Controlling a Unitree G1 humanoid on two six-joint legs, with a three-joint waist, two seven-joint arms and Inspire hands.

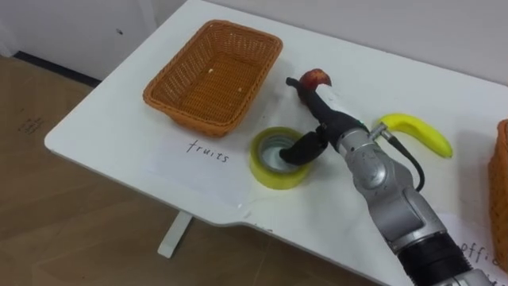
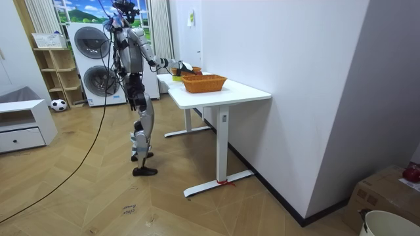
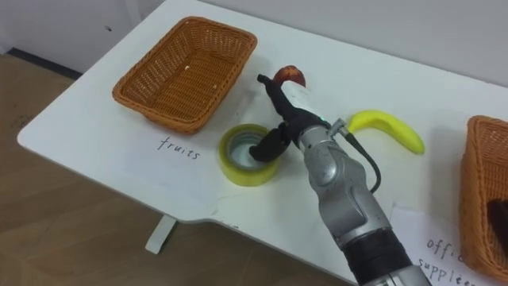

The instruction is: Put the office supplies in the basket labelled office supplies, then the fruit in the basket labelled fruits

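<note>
Office supplies step: the right hand point(image 1: 322, 111), fingers outstretched and unclosed, reaches for the yellow tape roll at centre, thumb above its hole. Next, probably: grasp the tape roll and carry it right to the office supplies basket.

Orange wicker basket point(image 1: 198, 119): empty, upright, upper centre-left of the frame. Yellow tape roll point(image 1: 274, 176): lying flat at centre, just below the basket's right corner. Red apple point(image 1: 316, 78): right of the basket, above the roll. Yellow banana point(image 1: 417, 133): lying flat, centre right. Second wicker basket point(image 1: 500, 183): right edge, cut off by the frame
</note>
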